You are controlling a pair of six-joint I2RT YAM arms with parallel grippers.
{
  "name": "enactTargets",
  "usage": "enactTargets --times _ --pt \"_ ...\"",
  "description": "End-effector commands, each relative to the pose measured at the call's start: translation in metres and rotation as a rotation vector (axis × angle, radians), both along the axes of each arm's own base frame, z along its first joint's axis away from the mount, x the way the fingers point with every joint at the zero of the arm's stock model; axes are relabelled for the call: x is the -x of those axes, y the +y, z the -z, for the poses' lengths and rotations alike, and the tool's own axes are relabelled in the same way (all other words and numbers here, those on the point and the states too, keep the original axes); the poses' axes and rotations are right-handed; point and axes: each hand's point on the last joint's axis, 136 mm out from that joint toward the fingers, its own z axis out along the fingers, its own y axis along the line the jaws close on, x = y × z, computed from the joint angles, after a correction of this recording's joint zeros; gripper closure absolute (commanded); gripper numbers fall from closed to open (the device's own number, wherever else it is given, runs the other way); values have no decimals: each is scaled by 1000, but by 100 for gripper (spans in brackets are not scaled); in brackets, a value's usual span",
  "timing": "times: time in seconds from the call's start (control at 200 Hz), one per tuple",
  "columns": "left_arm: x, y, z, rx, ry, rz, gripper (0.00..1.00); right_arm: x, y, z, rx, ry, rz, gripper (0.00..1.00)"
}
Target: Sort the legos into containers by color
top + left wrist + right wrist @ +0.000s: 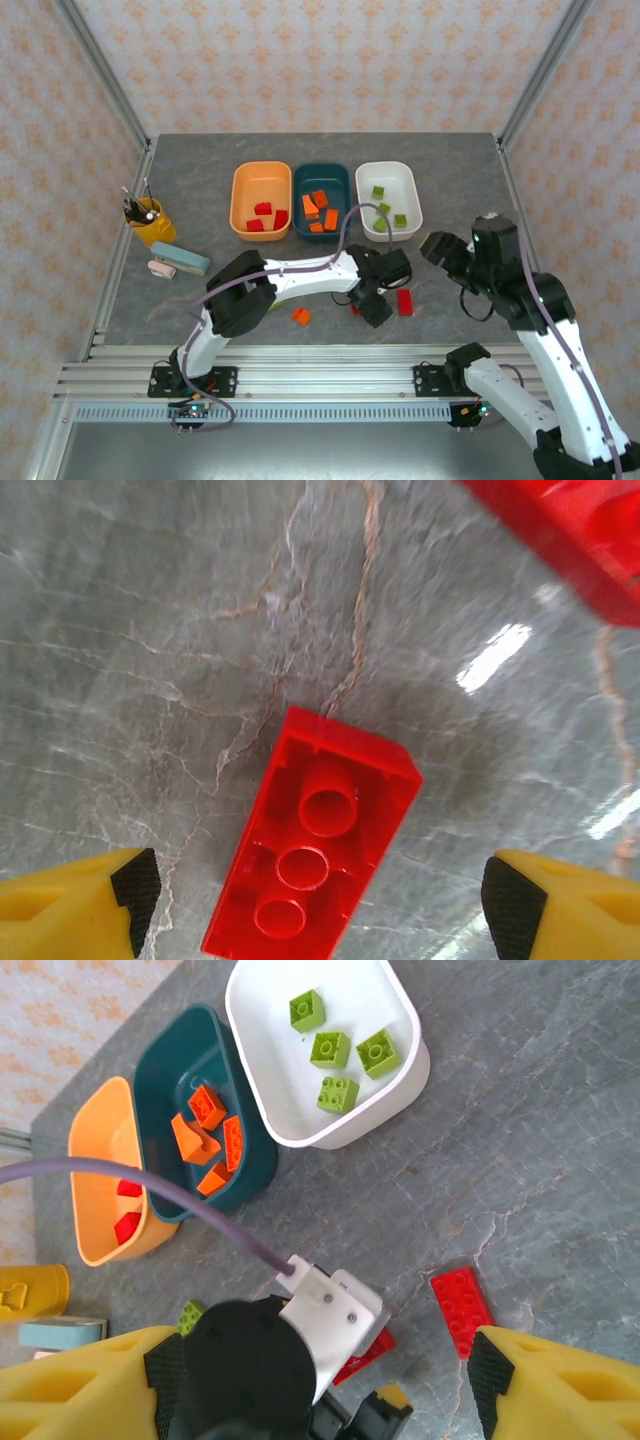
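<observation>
four loose legos lie toward the table's (200, 170) near edge. a red lego (315, 855), hollow side up, rests flat between the fingers of my left gripper (322, 898), which stand wide apart and touch nothing. a second red lego (404, 301) lies just to its right and an orange lego (301, 316) to its left (a green lego (190, 1315) peeks out beside my left arm). the others sit in the containers by the far edge: red in the orange tub (262, 180), orange in the teal tub (322, 177), green in the white tub (415, 200). my right gripper (328, 1372) hangs spread wide above the table, holding nothing. by the left edge stand a yellow cup (152, 225) and a pale blue block (180, 260).
</observation>
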Motion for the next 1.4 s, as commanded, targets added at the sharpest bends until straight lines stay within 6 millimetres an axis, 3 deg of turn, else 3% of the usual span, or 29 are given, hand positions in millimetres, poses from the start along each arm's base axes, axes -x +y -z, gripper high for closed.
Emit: enactTargets --times 0.0,0.115,0.235,0.37,0.485,0.59,0.761,0.956,1.146,1.396 --pt "-3 3 -2 -39 -13 38 15 17 -13 13 18 62 60 24" --pt "-1 3 8 -47 1 34 22 20 -14 13 13 63 62 24" --pt "0 1 11 -34 9 25 47 20 -13 13 17 67 56 24" --pt "-6 1 7 -30 -23 -8 65 18 -12 15 20 70 45 24" --pt "-18 6 -8 -12 -72 -70 68 14 -6 14 14 61 12 25" --pt "-41 21 -38 57 -113 -196 68 7 8 7 -15 30 -54 25" --pt "-88 74 -99 187 -176 -428 68 -11 56 -9 -150 -39 -268 25" --pt "-142 157 -127 183 -227 -676 68 -31 123 -18 -159 -122 -485 25" --pt "-194 234 -124 54 -273 -898 68 -58 185 -19 -143 -133 -588 25" --pt "-253 304 -102 -166 -363 -1084 68 -98 224 -18 -145 -131 -621 25"
